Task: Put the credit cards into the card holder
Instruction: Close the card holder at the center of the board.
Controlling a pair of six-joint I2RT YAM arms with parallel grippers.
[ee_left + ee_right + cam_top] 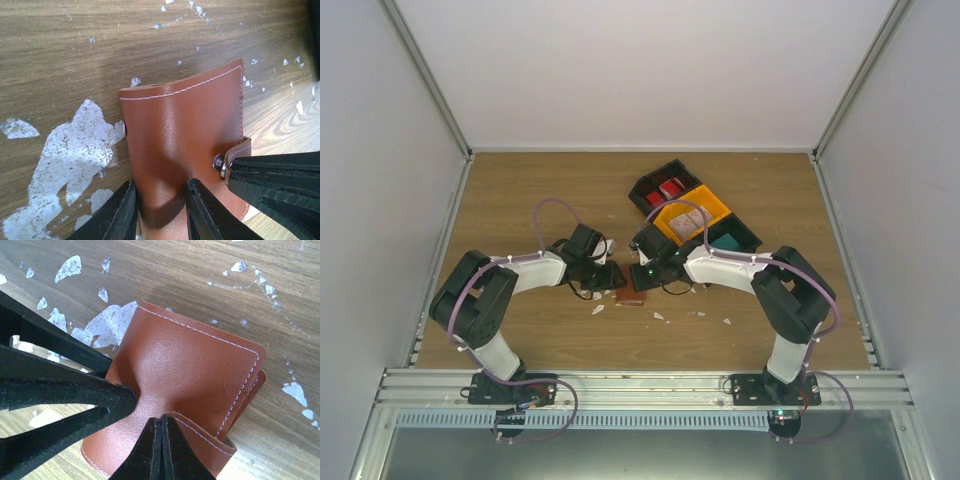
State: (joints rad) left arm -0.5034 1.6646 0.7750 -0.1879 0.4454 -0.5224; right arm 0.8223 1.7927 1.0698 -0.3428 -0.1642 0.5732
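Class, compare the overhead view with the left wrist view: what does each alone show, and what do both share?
Only overhead: the black-and-orange plastic compartment tray holding red cards. Only left wrist: a metal snap stud and white stitching. Both: the reddish-brown leather card holder on the wooden table, with the left claw on it.

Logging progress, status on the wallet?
Left gripper clamped on wallet; right gripper pinching its snap tab. Wallet folded. Cards in tray; nothing blocking.
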